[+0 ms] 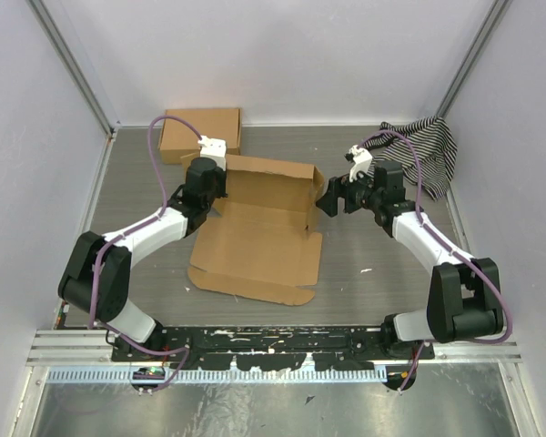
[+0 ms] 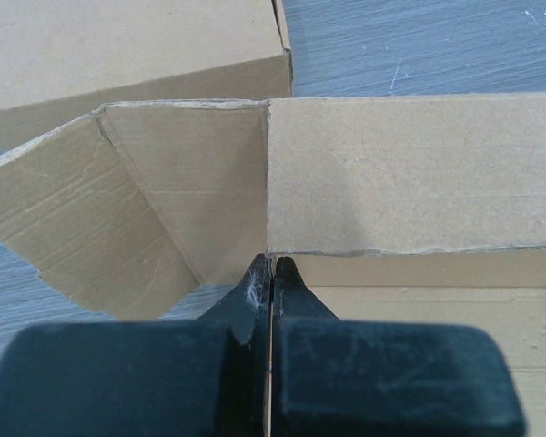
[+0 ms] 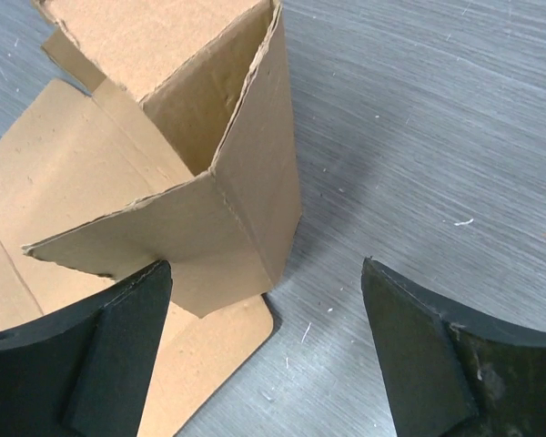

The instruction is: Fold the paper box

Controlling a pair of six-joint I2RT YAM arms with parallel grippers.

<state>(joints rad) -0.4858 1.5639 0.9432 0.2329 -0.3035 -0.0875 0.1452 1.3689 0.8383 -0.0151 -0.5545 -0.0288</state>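
The paper box (image 1: 255,246) lies in the middle of the table, brown and partly folded: its back wall stands up and its front panel lies flat. My left gripper (image 1: 217,188) is at the box's back left corner. In the left wrist view it (image 2: 271,271) is shut on a thin cardboard edge where the back wall (image 2: 409,173) meets the side flap (image 2: 127,209). My right gripper (image 1: 326,198) is open just right of the raised right side flap. In the right wrist view its (image 3: 262,273) jaws stand wide apart, with the flap corner (image 3: 246,200) near the left finger (image 3: 127,319), touching nothing.
A smaller closed brown box (image 1: 200,132) sits at the back left, just behind my left gripper, and also shows in the left wrist view (image 2: 118,45). A black-and-white striped cloth (image 1: 428,150) lies in the back right corner. Walls enclose the table on three sides.
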